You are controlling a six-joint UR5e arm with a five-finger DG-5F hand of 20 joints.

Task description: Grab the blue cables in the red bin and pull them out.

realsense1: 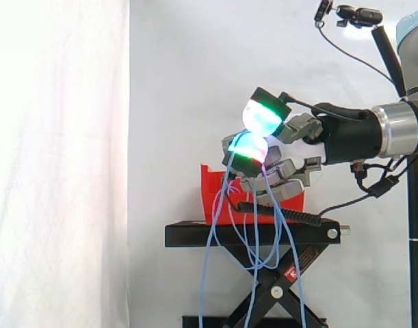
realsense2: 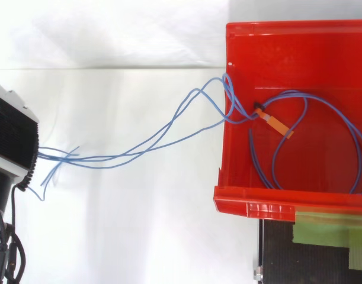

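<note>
Before a white curtain (realsense1: pixel 58 137), my hand (realsense1: pixel 299 128) is pinching blue cables (realsense2: pixel 146 142) that are trailing over the red bin's (realsense2: pixel 287 26) rim.

Black-and-grey hand (realsense1: pixel 335 137) with thick pads (realsense1: pixel 260 116) glowing green and white, silver wrist ring (realsense1: pixel 400 130).

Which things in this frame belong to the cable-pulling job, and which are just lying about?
Job: hand, pinching the blue cables; red bin, cables partly drawn out over its wall.
Lying about: black stand; orange tag; green tape; white curtain.
</note>
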